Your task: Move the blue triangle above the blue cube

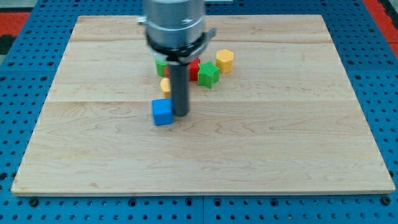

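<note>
The blue cube [162, 112] lies near the middle of the wooden board [280, 137]. My tip [181, 114] rests on the board right beside the cube's right side, touching or nearly touching it. The rod rises from there to the arm's grey body at the view's top. No blue triangle shows in this view; the arm hides part of the cluster behind it.
Above the cube a cluster of blocks sits partly behind the rod: a green block [208, 74], a red block [194, 67], a yellow hexagonal block [224, 61], a second green block [161, 67] and a small yellow block [165, 85].
</note>
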